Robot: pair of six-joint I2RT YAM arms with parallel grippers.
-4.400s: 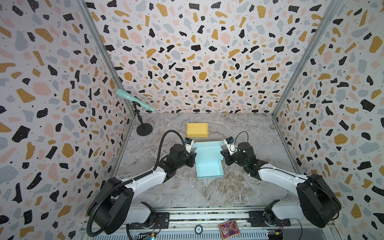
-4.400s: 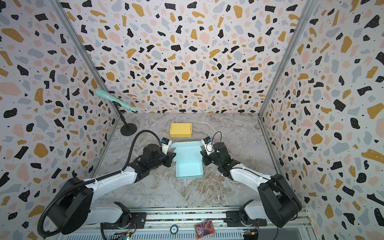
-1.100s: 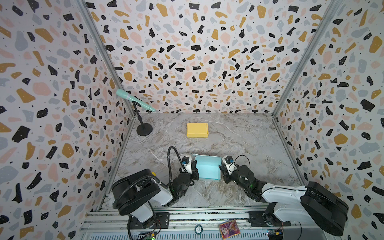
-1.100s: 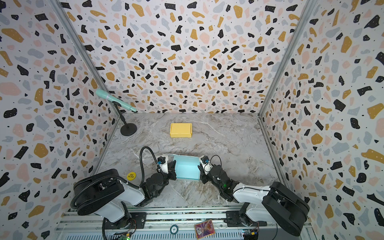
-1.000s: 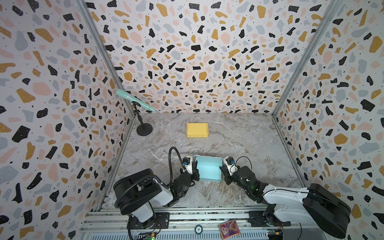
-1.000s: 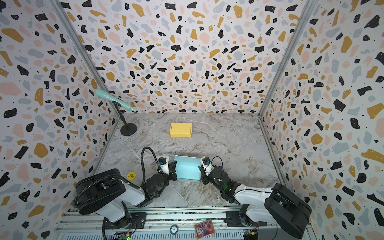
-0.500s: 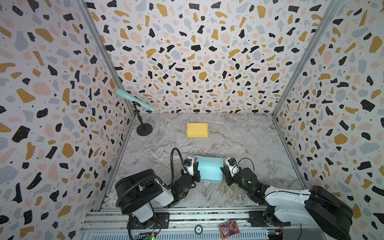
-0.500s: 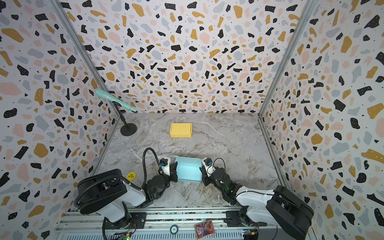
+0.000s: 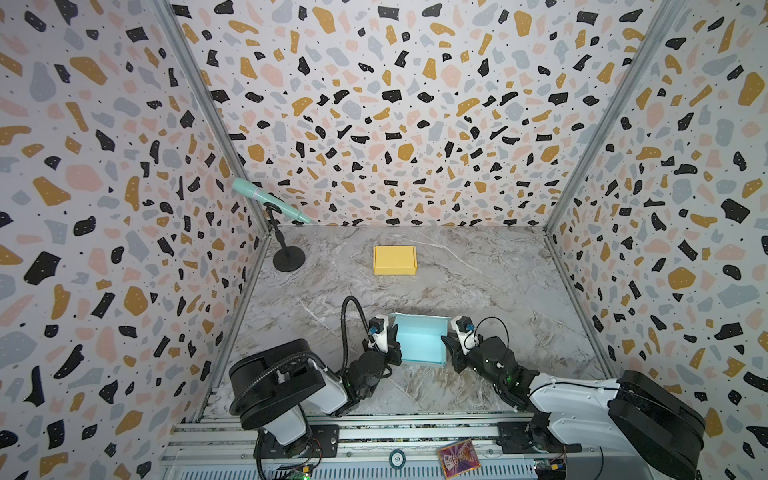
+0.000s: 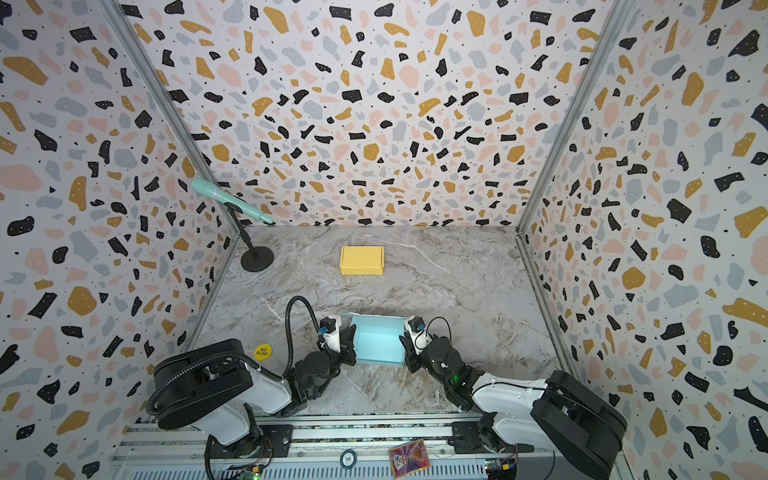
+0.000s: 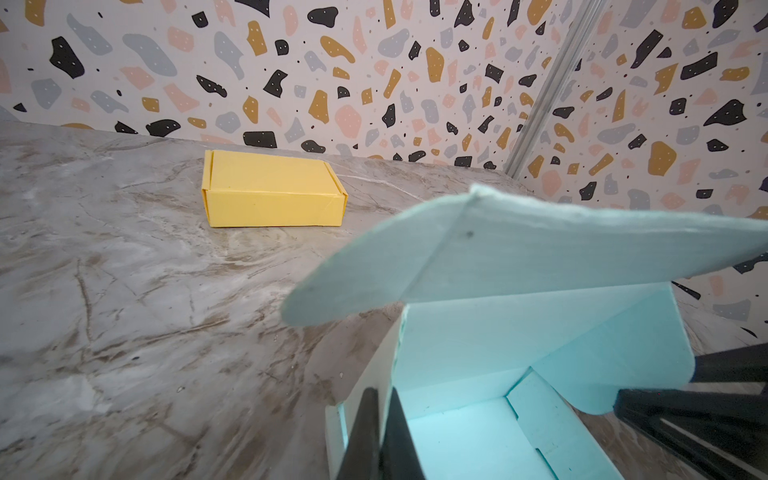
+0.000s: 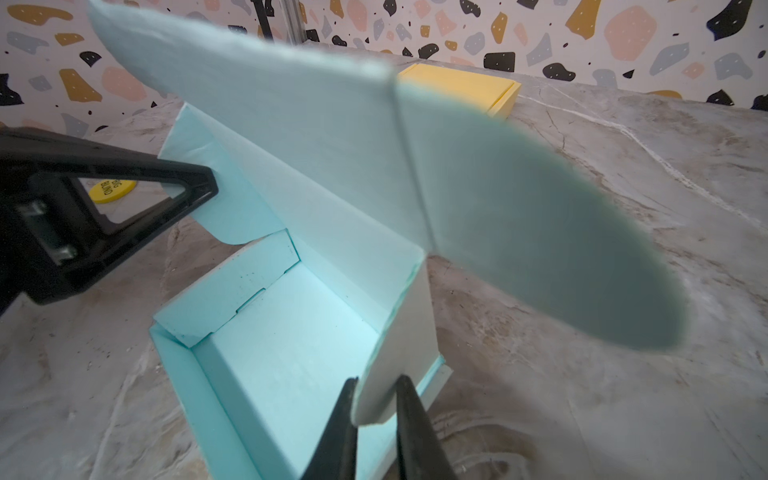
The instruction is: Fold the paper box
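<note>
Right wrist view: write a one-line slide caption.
Right gripper pinches a side flap of the half-folded light blue paper box, lid raised, yellow box behind.

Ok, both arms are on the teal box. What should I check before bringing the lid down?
1. Left gripper clamped on the teal box side wall: ok.
2. Right gripper clamped on the opposite wall: ok.
3. Lid raised above the open cavity: ok.
4. Lid's ear flaps turned inward for tucking: not ok, both splay outward.
5. Box cavity empty: ok.
6. Yellow box apart from the work: ok, it sits far back on the table.
</note>
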